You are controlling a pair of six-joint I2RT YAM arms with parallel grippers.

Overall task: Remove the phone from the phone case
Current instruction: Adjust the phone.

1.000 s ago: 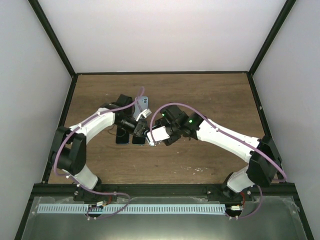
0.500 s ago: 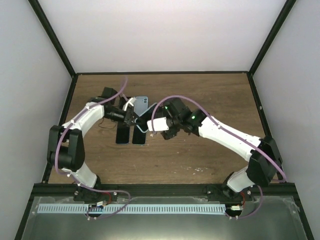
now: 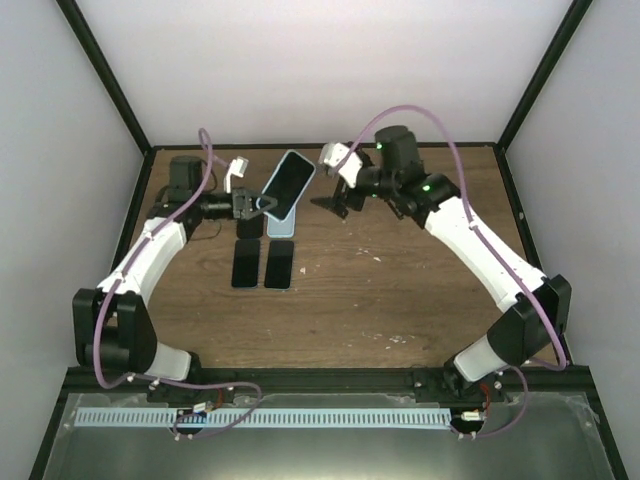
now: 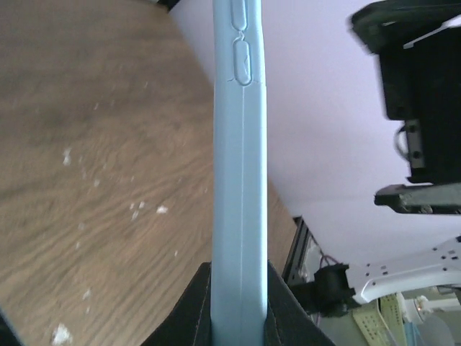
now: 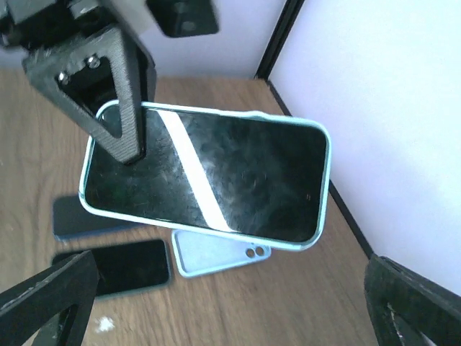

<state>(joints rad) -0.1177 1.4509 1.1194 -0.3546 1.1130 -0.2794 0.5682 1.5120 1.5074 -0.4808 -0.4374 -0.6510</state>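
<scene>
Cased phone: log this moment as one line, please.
left gripper: shut on light-blue phone case, off table | phone: inside case | right gripper: open, apart from it | removal: not yet done

The brown wooden table (image 3: 420, 300) is scuffed, with pale specks scattered across its grain. Toward its left side two dark, flat, phone-shaped slabs lie side by side, one black (image 3: 245, 265) and one bluish (image 3: 279, 265). Just behind them an empty light blue rubbery case (image 3: 282, 228) lies flat.
</scene>
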